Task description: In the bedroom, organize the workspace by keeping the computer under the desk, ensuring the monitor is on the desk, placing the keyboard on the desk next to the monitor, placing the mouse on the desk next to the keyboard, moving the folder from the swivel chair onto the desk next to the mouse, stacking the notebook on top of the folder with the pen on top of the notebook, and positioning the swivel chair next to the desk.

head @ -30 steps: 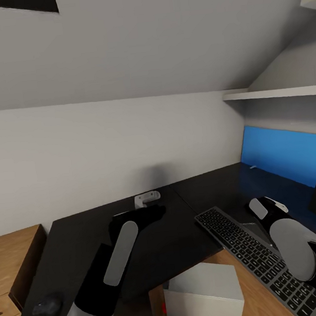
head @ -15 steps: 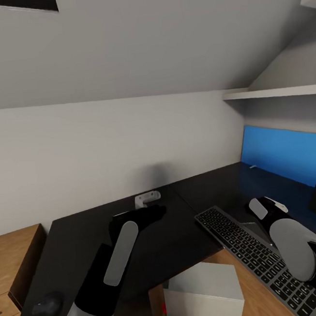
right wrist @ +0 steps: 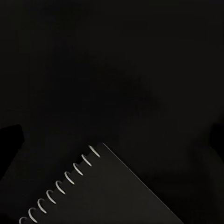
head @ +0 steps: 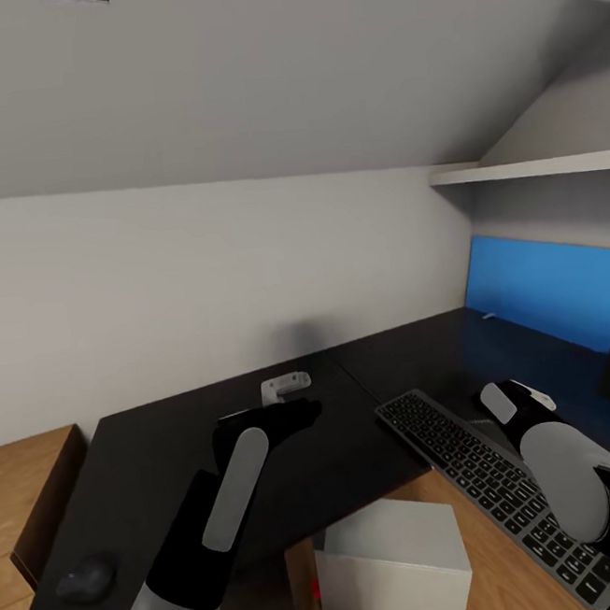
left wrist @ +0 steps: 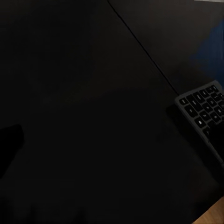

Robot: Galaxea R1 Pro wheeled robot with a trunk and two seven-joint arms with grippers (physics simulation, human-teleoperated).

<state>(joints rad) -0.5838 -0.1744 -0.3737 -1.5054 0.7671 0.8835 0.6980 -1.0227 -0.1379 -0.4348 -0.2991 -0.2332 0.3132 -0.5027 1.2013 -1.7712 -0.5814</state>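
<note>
Claws first: the right gripper (head: 514, 399) hangs over the desk (head: 168, 432) past the far side of the keyboard (head: 482, 474), and whether it is wide or narrow I cannot tell. Its wrist camera looks down on the notebook (right wrist: 107, 196), spiral edge showing. The left gripper (head: 283, 411) hovers mid-desk, its spread also unreadable. Mouse (head: 85, 582) sits near the desk's left edge, monitor (head: 394, 568) by the blue panel. Best play, I judge: drop squarely onto the notebook's free edge.

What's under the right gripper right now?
The right wrist view shows the notebook, spiral-bound edge visible, lying on the black desk. In the head view the right gripper hovers beyond the keyboard. Whatever lies beneath the notebook is covered.
</note>
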